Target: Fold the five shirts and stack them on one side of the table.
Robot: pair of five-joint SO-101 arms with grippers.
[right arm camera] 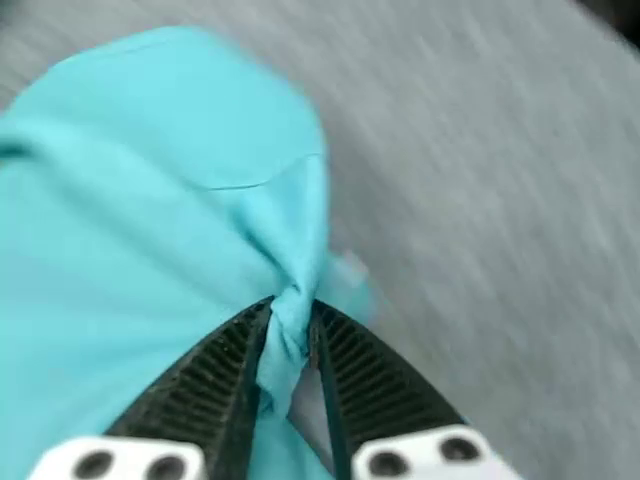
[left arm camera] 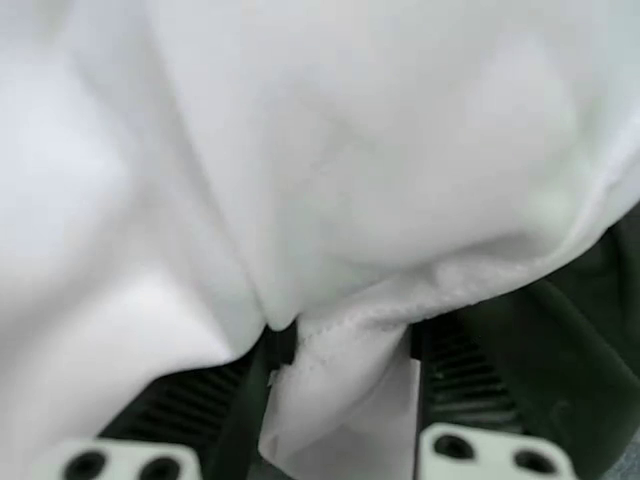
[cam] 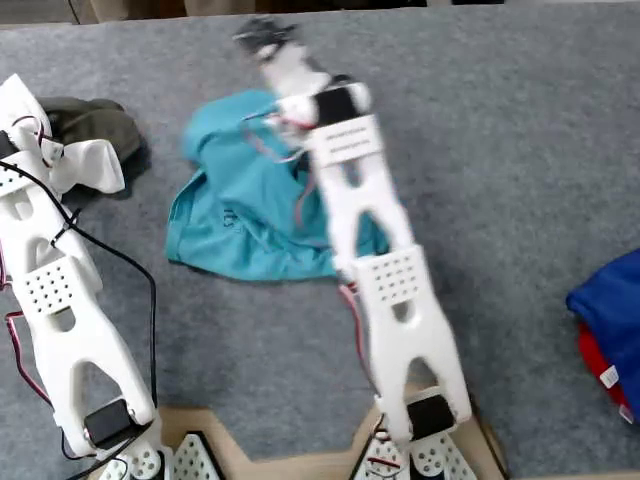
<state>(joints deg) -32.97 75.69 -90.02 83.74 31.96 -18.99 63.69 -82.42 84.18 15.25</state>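
A crumpled teal shirt (cam: pixel 245 215) lies on the grey table, left of centre. My right gripper (cam: pixel 262 42) is above the shirt's far edge, shut on a pinched fold of the teal shirt (right arm camera: pixel 180 180) between its black fingers (right arm camera: pixel 215 375). At the far left, my left gripper (left arm camera: pixel 340 340) is open around a hem of the white shirt (left arm camera: pixel 300 170). In the high view the white shirt (cam: pixel 85 165) hangs bunched at that gripper. A dark olive shirt (cam: pixel 95 125) lies beside and under it.
A blue shirt (cam: pixel 612 300) lies on top of a red shirt (cam: pixel 605 370) at the right edge of the table. Bare grey cloth (cam: pixel 500 150) covers the table between the teal shirt and that pile. The arms' bases stand at the near edge.
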